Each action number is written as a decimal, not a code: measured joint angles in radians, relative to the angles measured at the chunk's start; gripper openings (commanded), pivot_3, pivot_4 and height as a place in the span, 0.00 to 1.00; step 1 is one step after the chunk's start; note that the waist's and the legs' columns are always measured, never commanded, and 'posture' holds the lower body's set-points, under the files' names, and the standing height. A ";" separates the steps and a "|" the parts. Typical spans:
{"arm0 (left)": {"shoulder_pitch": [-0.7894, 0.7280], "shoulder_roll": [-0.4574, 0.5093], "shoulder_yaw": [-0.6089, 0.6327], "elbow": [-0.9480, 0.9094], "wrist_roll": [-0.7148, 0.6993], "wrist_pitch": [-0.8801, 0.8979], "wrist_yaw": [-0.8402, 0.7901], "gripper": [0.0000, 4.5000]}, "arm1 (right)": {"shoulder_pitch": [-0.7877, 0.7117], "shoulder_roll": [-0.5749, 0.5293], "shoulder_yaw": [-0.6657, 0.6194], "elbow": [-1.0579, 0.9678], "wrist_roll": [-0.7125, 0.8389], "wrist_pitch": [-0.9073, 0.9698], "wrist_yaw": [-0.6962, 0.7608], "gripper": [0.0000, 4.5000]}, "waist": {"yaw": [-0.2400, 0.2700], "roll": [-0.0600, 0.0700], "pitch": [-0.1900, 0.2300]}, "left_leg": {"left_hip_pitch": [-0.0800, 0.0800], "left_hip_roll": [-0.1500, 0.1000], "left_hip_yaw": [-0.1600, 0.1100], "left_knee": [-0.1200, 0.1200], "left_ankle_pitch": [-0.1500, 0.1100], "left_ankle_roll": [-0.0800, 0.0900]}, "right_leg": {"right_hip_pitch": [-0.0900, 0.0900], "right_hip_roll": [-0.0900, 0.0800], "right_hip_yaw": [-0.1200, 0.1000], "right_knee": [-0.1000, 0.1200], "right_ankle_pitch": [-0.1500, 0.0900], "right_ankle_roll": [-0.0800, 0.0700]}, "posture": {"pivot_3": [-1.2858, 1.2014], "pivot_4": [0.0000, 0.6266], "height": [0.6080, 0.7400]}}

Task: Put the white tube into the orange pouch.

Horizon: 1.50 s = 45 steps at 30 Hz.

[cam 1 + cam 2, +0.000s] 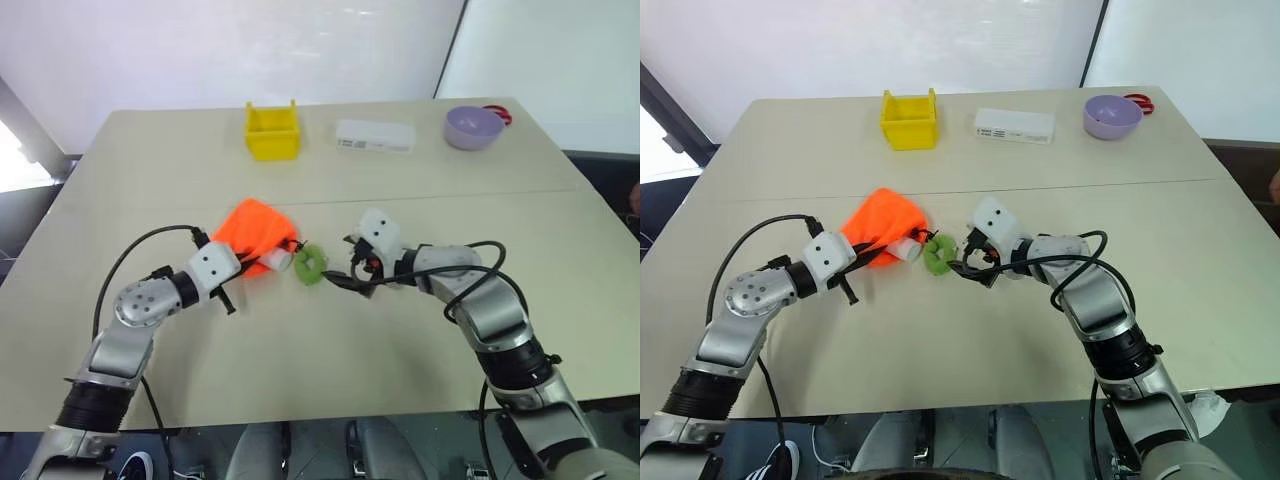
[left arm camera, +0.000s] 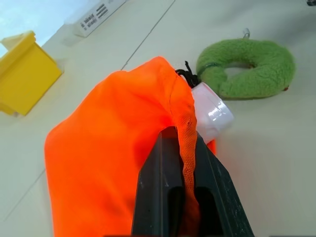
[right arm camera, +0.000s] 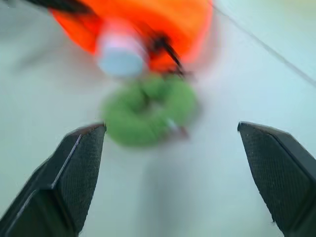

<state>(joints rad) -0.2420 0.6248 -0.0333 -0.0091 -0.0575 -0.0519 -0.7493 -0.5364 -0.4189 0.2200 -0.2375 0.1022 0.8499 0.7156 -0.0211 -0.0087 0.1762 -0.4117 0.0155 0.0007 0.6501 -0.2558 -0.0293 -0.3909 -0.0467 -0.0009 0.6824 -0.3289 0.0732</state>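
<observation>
The orange pouch (image 1: pixel 255 228) lies slumped on the table, mouth toward the green ring (image 1: pixel 310 265) on its black cord. The white tube's cap (image 1: pixel 275 261) sticks out of the pouch mouth; the tube's body is hidden inside the fabric. My left gripper (image 1: pixel 248 262) is shut on the pouch's rim beside the cap, and in the left wrist view its fingers (image 2: pixel 163 187) pinch a fold of orange fabric. My right gripper (image 1: pixel 342 272) stands open just right of the green ring (image 3: pixel 148 111), nothing between its fingers (image 3: pixel 74 173).
At the table's far side stand a yellow bin (image 1: pixel 272 130), a flat white box (image 1: pixel 375 135) and a purple bowl (image 1: pixel 473 127) with something red behind it. A seam runs across the table beyond the pouch.
</observation>
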 measured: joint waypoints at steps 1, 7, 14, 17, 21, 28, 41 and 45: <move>-0.002 0.000 0.002 0.007 0.000 -0.007 -0.004 0.00 | 0.000 0.006 -0.004 0.015 -0.001 0.000 -0.020 0.99 | 0.000 0.000 0.000 | 0.000 0.000 0.000 0.000 0.000 0.000 | 0.000 0.000 0.000 0.000 0.000 0.000 | 0.52 0.24 1.00; -0.035 -0.001 0.009 0.060 0.001 -0.041 -0.011 0.00 | -0.037 0.186 -0.051 0.114 0.023 0.038 -0.158 0.99 | 0.002 0.000 0.000 | 0.000 0.000 0.000 0.000 0.001 0.000 | 0.000 0.000 0.000 0.001 0.000 0.000 | 0.52 0.24 1.00; -0.036 -0.011 0.007 0.059 0.002 -0.048 -0.010 0.00 | -0.082 0.207 0.040 0.185 -0.007 0.044 -0.200 0.99 | 0.006 0.000 0.000 | 0.000 -0.001 0.000 0.000 0.001 0.000 | 0.001 -0.001 0.000 0.000 0.000 0.000 | 0.52 0.24 1.00; -0.031 -0.020 0.006 0.053 0.003 -0.048 -0.008 0.00 | -0.086 0.181 0.111 0.215 -0.052 0.017 -0.205 0.99 | 0.004 0.000 0.000 | 0.000 -0.001 0.000 0.000 0.001 0.000 | 0.001 -0.001 0.000 0.001 0.000 0.000 | 0.52 0.24 1.00; -0.024 -0.037 0.005 0.036 0.004 -0.047 -0.006 0.00 | -0.103 0.181 0.132 0.231 -0.070 0.011 -0.209 0.94 | 0.003 0.000 0.000 | 0.001 0.000 0.000 0.000 0.002 0.001 | 0.002 0.000 0.000 0.001 0.000 0.000 | 0.52 0.24 1.00; -0.016 -0.040 -0.004 0.033 0.006 -0.046 -0.005 0.00 | -0.104 0.210 0.125 0.262 -0.047 0.019 -0.199 0.22 | 0.004 0.000 0.000 | 0.002 0.000 0.000 0.000 0.003 0.001 | 0.002 0.000 0.000 0.001 0.001 -0.001 | 0.52 0.24 1.00; -0.037 -0.087 -0.014 0.046 -0.007 -0.013 0.012 0.00 | -0.110 0.113 0.057 0.247 -0.049 0.001 -0.214 0.01 | 0.016 0.000 0.000 | 0.000 -0.002 0.000 0.002 0.004 0.003 | 0.002 -0.003 -0.001 0.001 0.002 0.000 | 0.52 0.24 1.00; -0.040 -0.098 -0.012 0.048 -0.029 0.030 0.013 0.00 | -0.170 0.030 -0.063 0.195 -0.040 0.004 -0.215 0.01 | -0.001 0.000 0.000 | 0.000 -0.001 0.000 -0.001 0.004 0.003 | 0.000 -0.002 0.000 0.000 0.002 0.000 | 0.52 0.24 1.00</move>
<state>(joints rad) -0.2824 0.5271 -0.0450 0.0392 -0.0867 -0.0222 -0.7362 -0.7069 -0.3893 0.1575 -0.0425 0.0620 0.8542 0.5006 -0.0219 -0.0091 0.1761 -0.4119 0.0140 0.0012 0.6491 -0.2523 -0.0267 -0.3905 -0.0482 -0.0014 0.6822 -0.3269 0.0736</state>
